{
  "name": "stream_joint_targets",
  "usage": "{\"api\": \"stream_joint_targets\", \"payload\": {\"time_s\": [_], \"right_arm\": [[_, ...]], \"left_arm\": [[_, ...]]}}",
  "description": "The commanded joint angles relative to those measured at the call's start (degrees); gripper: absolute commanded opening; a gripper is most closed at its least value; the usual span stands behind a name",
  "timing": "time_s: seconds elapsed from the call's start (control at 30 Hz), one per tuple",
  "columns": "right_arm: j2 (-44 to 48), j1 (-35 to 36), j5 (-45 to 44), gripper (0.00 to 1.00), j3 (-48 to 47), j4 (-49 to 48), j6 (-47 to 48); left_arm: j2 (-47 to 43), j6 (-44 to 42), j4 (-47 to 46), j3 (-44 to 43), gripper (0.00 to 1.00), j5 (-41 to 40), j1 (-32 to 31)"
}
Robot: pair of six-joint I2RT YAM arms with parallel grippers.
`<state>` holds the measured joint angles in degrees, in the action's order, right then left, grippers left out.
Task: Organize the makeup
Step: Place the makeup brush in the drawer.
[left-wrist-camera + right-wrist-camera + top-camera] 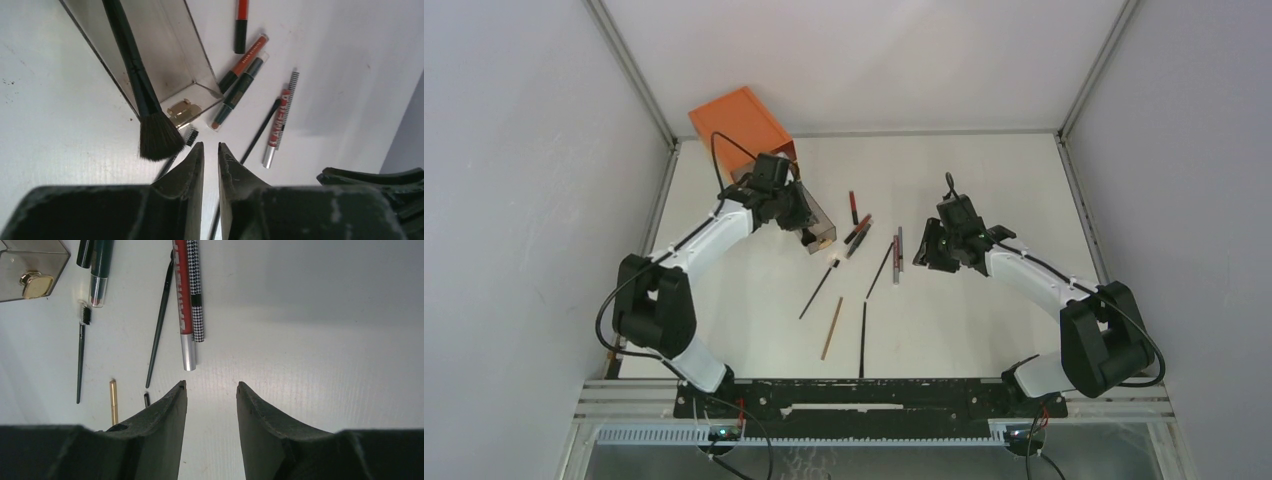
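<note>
1. Makeup (860,233) lies loose around the middle of the tabletop (984,180), mostly thin sticks pointing toward the far and near edges.
2. A smoky clear drawer (170,55) with a gold knob (182,112) sits toward the far left corner, just in front of the orange box (734,120).
3. A black brush (135,75) runs along the drawer, its bristle head at the knob end. Whether it rests on the rim I cannot tell.
4. A small spoolie brush (190,135) lies just beside the knob end of the drawer.
5. Toward the right edge from the drawer lie a red-and-black pencil (241,25), an orange-red pencil (245,62) and a dark green pencil (239,92), the last two side by side.
6. Farther toward the right edge, a thin black brush (161,325), a red tube with a silver end (184,295) and a houndstooth pencil (196,290) lie near one another, with the tube and the houndstooth pencil touching.
7. A wooden pencil (832,328) and a black pencil (863,340) lie nearer the near edge.
8. Left fingers (192,170) stand a narrow slit apart with nothing between them, beside the brush's bristles.
9. Right fingers (170,415) are spread with nothing between them, over bare tabletop just short of the tube's silver end.
</note>
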<state>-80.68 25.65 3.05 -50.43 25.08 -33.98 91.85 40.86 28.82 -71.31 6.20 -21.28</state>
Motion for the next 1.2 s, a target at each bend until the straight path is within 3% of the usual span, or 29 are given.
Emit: {"api": "stream_joint_targets", "payload": {"time_s": [0.0,0.17,0.33,0.6,0.9,1.17], "right_arm": [[0.79,0.32,-0.48,0.49,-2.65,0.94,0.67],[0.57,0.34,-0.67,0.49,-2.92,1.09,0.56],[0.81,0.99,-2.08,0.49,-2.77,1.17,0.94],[2.63,2.25,-3.0,0.49,0.79,-1.36,-0.75],[2.13,3.42,-3.23,0.49,1.56,-2.79,-1.86],[1.85,3.88,-3.23,0.49,2.24,-3.69,-2.55]], "left_arm": [[3.73,-1.4,0.04,-2.86,0.19,-1.21,0.34],[10.11,-0.83,3.95,-6.41,0.03,-4.15,0.73],[13.39,-0.88,3.61,-7.84,0.03,-9.77,0.96],[14.06,-4.89,0.41,-10.83,0.11,-13.06,1.14],[10.54,-11.62,-3.34,-10.78,0.37,-6.3,-1.8],[2.77,-16.94,-11.39,-3.4,0.32,-2.41,-5.89]]}}
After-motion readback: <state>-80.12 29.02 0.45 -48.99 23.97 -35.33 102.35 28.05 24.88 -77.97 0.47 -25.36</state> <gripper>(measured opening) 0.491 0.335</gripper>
